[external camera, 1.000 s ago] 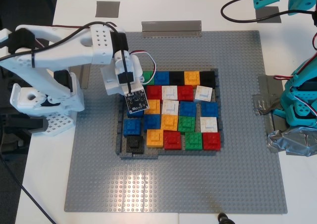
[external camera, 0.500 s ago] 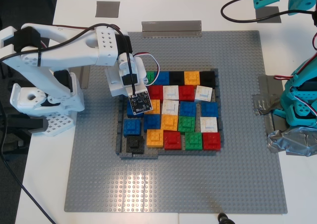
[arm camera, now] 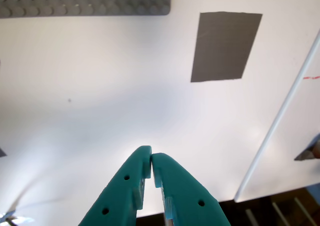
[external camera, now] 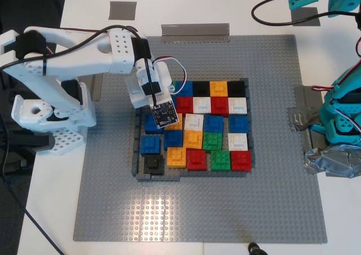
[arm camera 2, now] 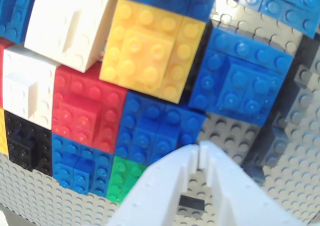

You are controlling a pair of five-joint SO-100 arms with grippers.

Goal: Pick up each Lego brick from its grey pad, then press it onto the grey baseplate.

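A: Bricks (external camera: 204,122) sit packed in a block inside a low dark frame (external camera: 137,153) near the middle of the baseplate (external camera: 271,198). What crowds them?

B: My second gripper (arm camera 2: 199,153), on the white arm (external camera: 79,57), hangs over the block's corner nearest the exterior view's top left. Its camera board (external camera: 163,114) covers the bricks beneath, so that part of the block is hidden in the exterior view.

A: How do the bricks look?

B: Small studded squares in blue, red, green, orange, white and black, mostly in rows, some a little skewed. Through the second wrist view an orange brick (arm camera 2: 152,48) lies tilted against its neighbours, with a blue brick (arm camera 2: 242,78) beside it and bare grey studs by the jaws.

A: And the jaws?

B: Pressed nearly together with only a thin slit, nothing between them. My first gripper (arm camera: 151,161), teal, has its tips touching over white table (arm camera: 100,111), clasping nothing.

A: Pads?

B: One dark pad (arm camera: 226,46) lies flat ahead of my first gripper, with no brick on it. Another pad (external camera: 122,9) sits near the exterior view's top left.

A: Anything unclear?

B: The teal arm (external camera: 341,114) is cut off at the exterior view's right edge, beside a silver tape wad (external camera: 333,162)
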